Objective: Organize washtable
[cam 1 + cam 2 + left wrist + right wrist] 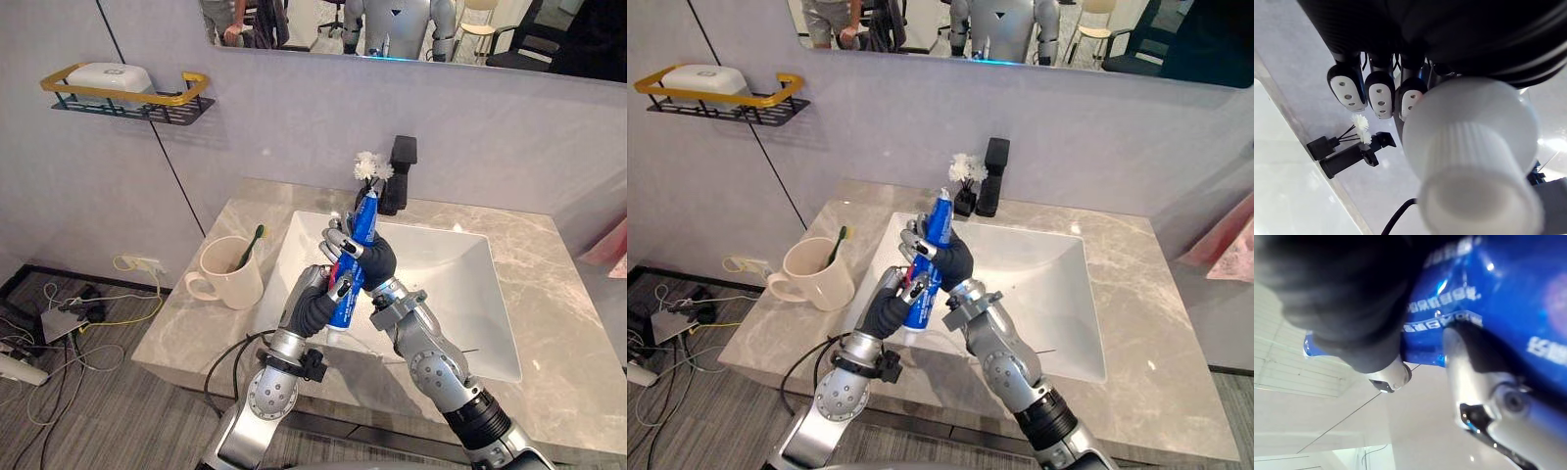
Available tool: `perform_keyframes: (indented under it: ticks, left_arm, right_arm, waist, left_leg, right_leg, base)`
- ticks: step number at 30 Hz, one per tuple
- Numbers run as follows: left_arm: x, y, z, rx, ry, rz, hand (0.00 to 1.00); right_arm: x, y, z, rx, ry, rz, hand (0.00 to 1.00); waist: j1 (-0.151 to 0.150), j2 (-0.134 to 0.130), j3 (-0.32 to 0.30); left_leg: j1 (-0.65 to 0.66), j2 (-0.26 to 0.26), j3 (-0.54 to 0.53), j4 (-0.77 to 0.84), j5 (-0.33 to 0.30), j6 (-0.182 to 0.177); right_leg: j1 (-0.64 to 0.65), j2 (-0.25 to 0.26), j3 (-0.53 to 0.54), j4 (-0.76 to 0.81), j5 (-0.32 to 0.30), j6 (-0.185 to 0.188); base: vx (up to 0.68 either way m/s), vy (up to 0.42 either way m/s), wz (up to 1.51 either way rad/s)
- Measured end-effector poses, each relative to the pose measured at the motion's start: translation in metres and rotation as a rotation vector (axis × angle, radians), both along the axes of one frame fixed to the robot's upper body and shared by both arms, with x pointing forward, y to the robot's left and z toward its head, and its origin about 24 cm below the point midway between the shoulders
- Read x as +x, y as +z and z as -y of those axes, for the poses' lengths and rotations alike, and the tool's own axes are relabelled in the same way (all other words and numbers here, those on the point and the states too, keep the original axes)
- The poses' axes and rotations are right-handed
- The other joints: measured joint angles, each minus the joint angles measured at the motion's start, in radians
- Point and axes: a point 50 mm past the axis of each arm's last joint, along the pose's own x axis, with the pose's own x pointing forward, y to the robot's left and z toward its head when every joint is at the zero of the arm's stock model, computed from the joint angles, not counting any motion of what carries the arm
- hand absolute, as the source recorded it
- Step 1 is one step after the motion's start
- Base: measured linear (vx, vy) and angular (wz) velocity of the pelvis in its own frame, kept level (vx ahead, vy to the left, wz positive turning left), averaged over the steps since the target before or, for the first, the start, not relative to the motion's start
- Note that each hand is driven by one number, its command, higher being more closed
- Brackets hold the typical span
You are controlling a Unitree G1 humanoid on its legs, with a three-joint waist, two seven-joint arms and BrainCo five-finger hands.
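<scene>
Both arms are raised over the sink, with the forearms converging. The left hand is closed round the lower end of the toothpaste tube, just above its white cap. The right hand is wrapped round the tube's middle. The tube is held nearly upright with the cap down, and its upper end is seen just below the white flowers. Its mid-section is hidden behind the right hand's dark cover, and the left thumb cannot be made out. In the left wrist view the fingertips are seen beside the cap. A mug with a toothbrush stands on the desk, left of the sink and apart from both hands.
</scene>
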Motion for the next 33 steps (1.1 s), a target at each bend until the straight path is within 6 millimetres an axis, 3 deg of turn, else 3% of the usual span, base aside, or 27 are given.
perform_keyframes:
  ticks: [7,14,19,21,26,29,33]
  left_arm:
    - [-0.004,0.004,-0.015,-0.017,0.08,0.021,0.0]
    - [-0.009,0.035,-0.05,-0.062,0.265,0.167,0.0]
    - [-0.017,0.059,-0.061,-0.109,0.319,0.276,0.0]
    - [-0.024,0.068,-0.081,-0.144,0.414,0.317,0.0]
    - [-0.041,0.066,-0.134,-0.182,0.698,0.33,0.0]
    - [-0.053,0.058,-0.168,-0.219,0.884,0.313,0.0]
    - [-0.061,0.025,-0.201,-0.254,1.062,0.171,0.0]
  right_arm:
    - [0.002,0.005,0.0,0.008,-0.036,0.025,1.0]
    - [0.002,0.03,0.02,0.084,-0.149,0.139,1.0]
    - [0.003,0.032,0.023,0.065,-0.174,0.16,1.0]
    - [0.003,0.032,0.026,0.054,-0.194,0.165,1.0]
    - [-0.003,0.037,0.045,0.044,-0.289,0.207,1.0]
    - [-0.004,0.039,0.056,0.038,-0.344,0.221,1.0]
    - [-0.004,0.037,0.066,0.046,-0.394,0.212,1.0]
  waist:
    - [0.0,0.0,0.0]
    - [0.003,0.0,0.0]
    - [0.002,0.001,0.0]
    - [0.006,0.001,0.001]
    - [0.028,0.002,0.001]
    - [0.04,0.002,0.001]
    - [0.055,0.002,0.001]
  left_leg:
    - [0.002,-0.001,-0.011,-0.01,0.003,0.001]
    - [0.001,-0.001,-0.021,-0.01,0.003,0.001]
    - [0.004,-0.003,-0.037,-0.01,0.003,0.001]
    - [0.002,-0.003,-0.039,-0.01,0.003,0.0]
    - [0.0,-0.004,-0.041,-0.02,0.003,0.0]
    - [-0.001,-0.006,-0.042,-0.025,0.003,0.0]
    - [-0.003,-0.011,-0.048,-0.027,0.003,0.0]
  right_leg:
    - [0.0,0.0,-0.004,0.0,-0.001,0.002]
    - [0.005,-0.006,-0.012,0.0,-0.001,0.002]
    - [0.02,-0.008,-0.031,0.0,-0.005,0.005]
    - [0.02,-0.007,-0.033,0.0,-0.008,0.006]
    - [0.02,-0.007,-0.036,-0.001,-0.016,0.007]
    - [0.02,-0.01,-0.043,-0.001,-0.021,0.013]
    - [0.017,-0.013,-0.053,-0.001,-0.022,0.015]
  base:
    - [0.0,0.0,0.03]
    - [0.0,0.0,0.04]
    - [-0.04,0.002,0.1]
    - [-0.04,-0.001,0.03]
    - [-0.02,0.001,0.02]
    - [0.01,0.011,0.06]
    - [0.02,0.014,0.06]
